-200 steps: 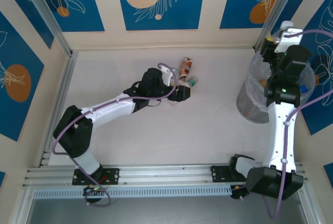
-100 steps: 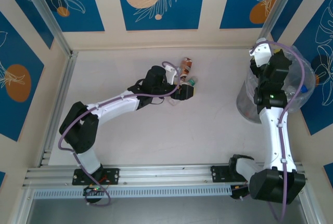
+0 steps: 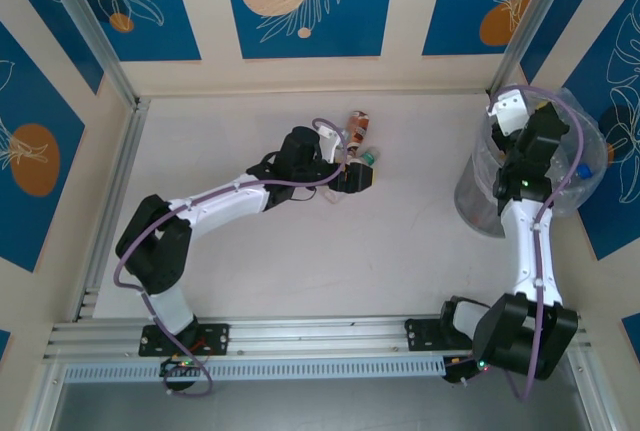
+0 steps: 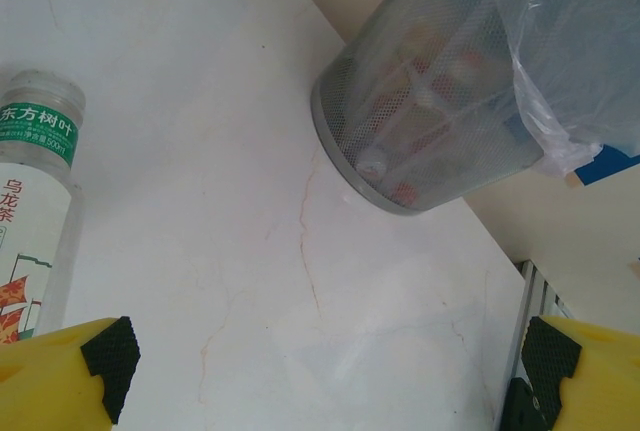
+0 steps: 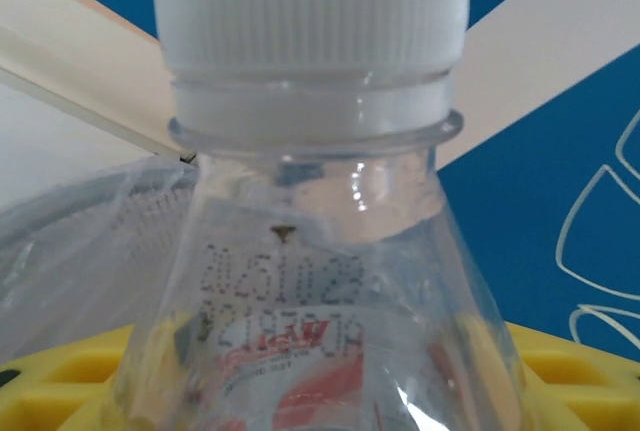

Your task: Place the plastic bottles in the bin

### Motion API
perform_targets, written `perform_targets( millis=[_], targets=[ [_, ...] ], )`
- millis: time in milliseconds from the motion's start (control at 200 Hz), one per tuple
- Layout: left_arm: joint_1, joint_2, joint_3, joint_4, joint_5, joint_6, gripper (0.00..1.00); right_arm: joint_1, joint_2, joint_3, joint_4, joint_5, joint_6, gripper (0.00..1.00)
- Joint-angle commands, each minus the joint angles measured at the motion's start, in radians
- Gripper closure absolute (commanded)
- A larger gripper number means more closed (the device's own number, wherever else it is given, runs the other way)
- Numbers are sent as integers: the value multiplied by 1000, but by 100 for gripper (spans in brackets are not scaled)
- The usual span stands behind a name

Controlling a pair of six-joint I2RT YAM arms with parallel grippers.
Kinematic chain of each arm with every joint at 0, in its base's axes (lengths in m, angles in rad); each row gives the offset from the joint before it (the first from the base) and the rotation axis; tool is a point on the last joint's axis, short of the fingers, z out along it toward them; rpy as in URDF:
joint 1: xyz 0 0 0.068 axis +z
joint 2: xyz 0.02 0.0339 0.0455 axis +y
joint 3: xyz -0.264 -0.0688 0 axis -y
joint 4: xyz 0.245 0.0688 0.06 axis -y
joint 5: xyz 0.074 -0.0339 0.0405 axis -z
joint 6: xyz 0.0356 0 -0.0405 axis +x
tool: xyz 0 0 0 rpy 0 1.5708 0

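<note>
Two plastic bottles lie at the table's far middle: a brown one (image 3: 356,126) and a clear one with a green band round its neck. My left gripper (image 3: 355,179) hovers just in front of them, open and empty. In the left wrist view the clear bottle (image 4: 30,191) lies left of the open gripper (image 4: 320,371), outside the jaws. The bin (image 3: 478,201), a dark mesh can with a clear bag, stands at the right (image 4: 420,131), with bottles inside. Above it my right gripper (image 3: 538,131) is shut on a clear, white-capped bottle (image 5: 310,251), held between its yellow fingers (image 5: 570,371).
The bin's bag (image 5: 80,241) bulges out over the rim beneath the held bottle. Patterned blue-and-cream walls (image 3: 300,1) close in the table at the back and sides. A metal rail (image 3: 300,336) runs along the near edge between the arm bases.
The right arm has drawn in and turned its wrist above the bin, still holding the bottle. The left gripper has edged slightly toward the two bottles.
</note>
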Motion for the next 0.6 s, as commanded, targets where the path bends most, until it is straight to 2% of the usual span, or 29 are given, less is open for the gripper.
perform_targets(
  millis=[0, 80, 225, 320, 475, 590],
  targets=[
    [-3, 18, 26, 0, 19, 2, 1, -46, 45, 41, 42, -76, -49, 36],
    [-4, 26, 34, 5, 24, -13, 0, -75, 76, 52, 49, -96, -78, 35],
    [-4, 38, 48, 1, 26, -29, 1, -99, 79, 67, 15, -204, -75, 34],
    [-3, 41, 52, -1, 25, -32, 1, -97, 80, 98, -57, -277, -70, 29],
    [-3, 38, 51, 2, 20, -36, 1, -93, 59, 116, -106, -328, 14, 21],
    [-3, 38, 52, -4, 18, -33, 0, -93, 36, 129, -152, -351, 92, 18]
  ],
)
